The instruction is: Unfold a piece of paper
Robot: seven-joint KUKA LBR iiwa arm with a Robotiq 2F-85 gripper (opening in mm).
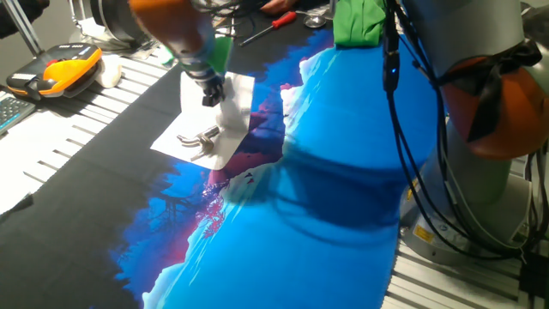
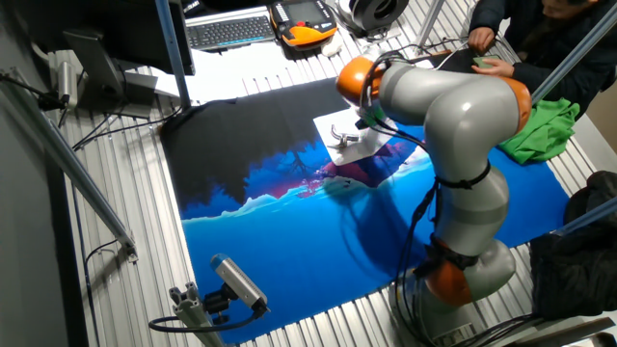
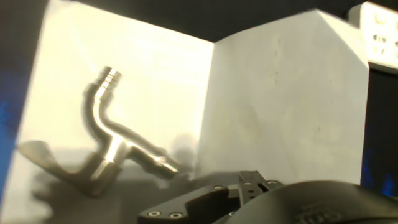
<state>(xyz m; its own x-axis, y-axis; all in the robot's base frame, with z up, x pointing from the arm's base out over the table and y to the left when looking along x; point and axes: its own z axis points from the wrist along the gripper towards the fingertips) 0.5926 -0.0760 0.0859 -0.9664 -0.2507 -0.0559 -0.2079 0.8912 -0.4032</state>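
The piece of paper (image 1: 202, 129) is a white creased sheet on the dark part of the printed mat. One half lies flat with a silvery squiggle-shaped piece (image 1: 199, 140) on it. The other half (image 1: 238, 105) also lies nearly flat. My gripper (image 1: 210, 93) is above the paper and shut on nothing. The hand view shows the flat half with the silvery piece (image 3: 112, 146), the other half (image 3: 280, 106) and a dark finger (image 3: 249, 185) at the bottom. In the other fixed view the paper (image 2: 349, 143) lies partly behind my arm.
A blue, black and pink printed mat (image 1: 343, 197) covers the table. A green cloth (image 1: 356, 21), a red screwdriver (image 1: 270, 27) and an orange-black pendant (image 1: 60, 69) lie around it. A small white object (image 3: 379, 31) lies near the paper. A person's hands (image 2: 492, 63) are at the far edge.
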